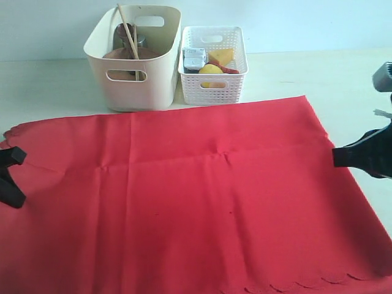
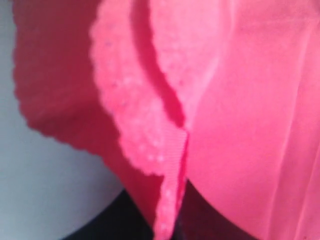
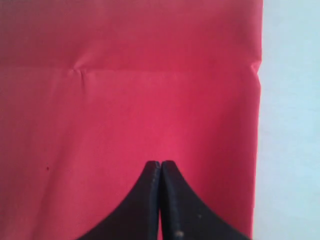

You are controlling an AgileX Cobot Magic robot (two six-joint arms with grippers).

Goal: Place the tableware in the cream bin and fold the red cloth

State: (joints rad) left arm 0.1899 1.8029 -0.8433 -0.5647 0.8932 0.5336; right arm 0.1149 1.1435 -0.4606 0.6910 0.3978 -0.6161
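Left tool [image 2: 172, 225] clamps the red cloth [image 1: 214, 196] at its scalloped edge; right tool [image 3: 160, 167], tips together, sits by the opposite edge.

Left claw [image 1: 11, 176] and right claw [image 3: 160, 171] both closed.

The pale table [image 1: 318, 73] carried the red cloth [image 1: 202, 202], spread flat from the centre down to 6 o'clock. The cream bin [image 1: 156, 79] stood at 11 o'clock by the cloth's far edge. A white lattice basket [image 1: 214, 89] stood just beside it at 12 o'clock.
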